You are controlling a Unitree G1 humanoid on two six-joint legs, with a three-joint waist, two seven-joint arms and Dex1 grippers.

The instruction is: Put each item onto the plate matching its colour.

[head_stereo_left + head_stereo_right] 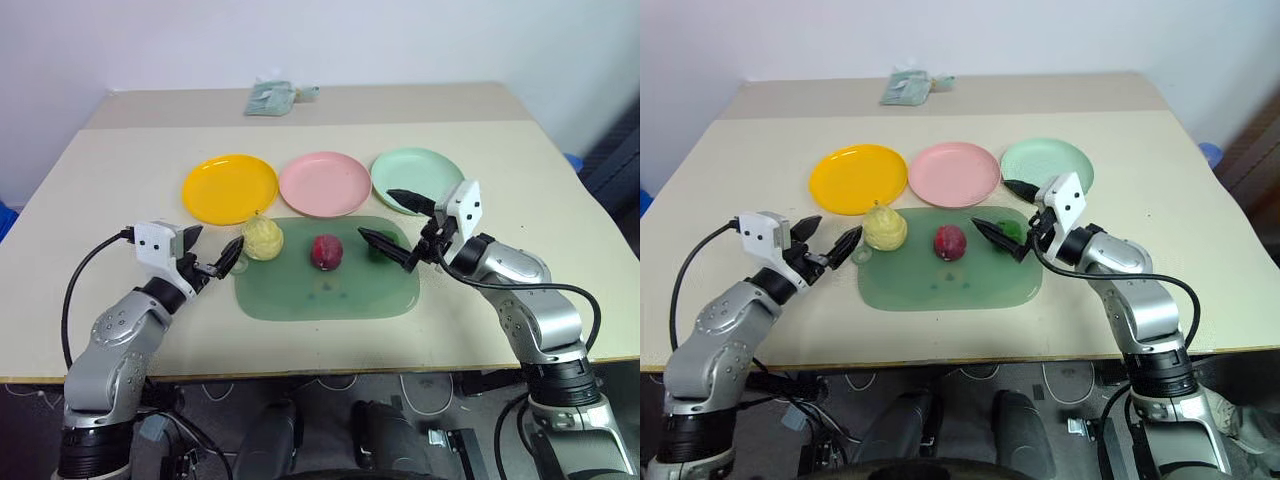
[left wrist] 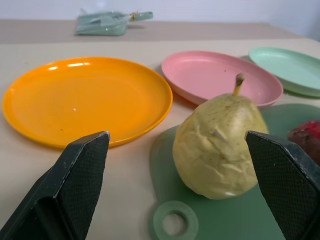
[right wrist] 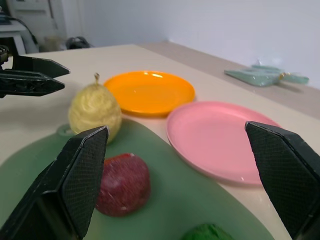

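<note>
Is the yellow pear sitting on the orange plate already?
No, the yellow pear stands on the green tray, beside the orange plate, which holds nothing.

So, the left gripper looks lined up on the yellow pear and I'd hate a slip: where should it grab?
Probably the wide lower belly of the pear, approached level from the tray's left edge. It stands upright, narrowing toward the stem, and the open left gripper already faces it.

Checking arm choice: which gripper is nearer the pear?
Left. The left gripper stands open just beside the pear; the right gripper hangs beyond the red ball.
</note>
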